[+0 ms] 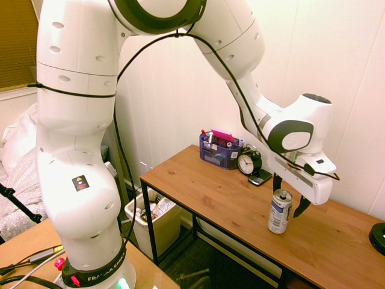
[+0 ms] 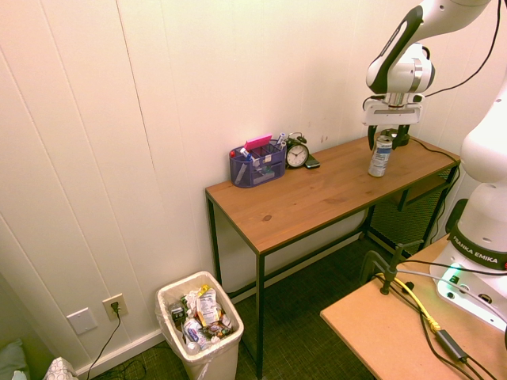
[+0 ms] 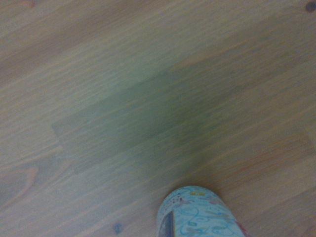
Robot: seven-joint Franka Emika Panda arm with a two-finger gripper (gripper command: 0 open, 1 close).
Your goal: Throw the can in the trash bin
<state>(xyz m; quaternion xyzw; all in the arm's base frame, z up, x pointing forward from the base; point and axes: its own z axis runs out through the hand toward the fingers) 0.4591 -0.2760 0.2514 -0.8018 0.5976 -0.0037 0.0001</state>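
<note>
The slim silver-white can (image 1: pixel 280 212) with blue markings stands upright on the right part of the wooden table (image 1: pixel 216 192). My gripper (image 1: pixel 290 195) hangs just over the can's top, one finger on each side of it, open and wider than the can. From the other side the can (image 2: pixel 381 154) shows under the gripper (image 2: pixel 388 141). The can's side (image 3: pixel 197 213) rises from the wrist picture's lower edge. The off-white trash bin (image 1: pixel 153 221) full of wrappers stands on the floor beside the table's left end, also seen as the bin (image 2: pixel 198 326) by the wall.
A blue-purple pen organizer (image 1: pixel 219 150), a dark alarm clock (image 1: pixel 248 161) and a phone (image 1: pixel 260 177) sit at the table's back edge by the wall. A black round object (image 1: pixel 378 236) is at the far right. A second wooden surface (image 2: pixel 396 332) lies near the base.
</note>
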